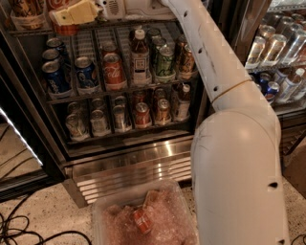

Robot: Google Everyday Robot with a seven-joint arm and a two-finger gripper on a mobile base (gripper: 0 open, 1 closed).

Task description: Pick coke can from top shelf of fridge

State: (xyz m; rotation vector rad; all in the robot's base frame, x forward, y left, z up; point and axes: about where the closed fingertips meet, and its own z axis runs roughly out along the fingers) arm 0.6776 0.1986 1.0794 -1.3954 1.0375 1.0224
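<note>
One fridge (134, 167) fills the view behind and below the gripper, with wire racks inside and a ribbed steel base at floor level.
Arm (229, 143): white, bulky. It starts far below and right of the gripper and runs up-left to it.
Second cooler (282, 52): well to the gripper's right, silver cans on its racks.
Tub (100, 210): on the floor, packed with ice, far below the gripper. A small can (143, 220), reddish, lies in the ice.
Top shelf (119, 22): wire rack just under the gripper.
One rack down from the gripper: blue cans (55, 79) at the left, then a red can (114, 72), a bottle (140, 55) and a green can (165, 62).
Next rack down: a row of mixed cans (119, 117).
Cables (19, 229): on the floor, far below-left of the gripper.
Gripper (71, 14): at top-shelf height, cream-coloured, lying across the front of the coke can (60, 4).
The coke can is held at the top shelf's front edge by the gripper, with red showing above and below it. The gripper is closed on the can.
</note>
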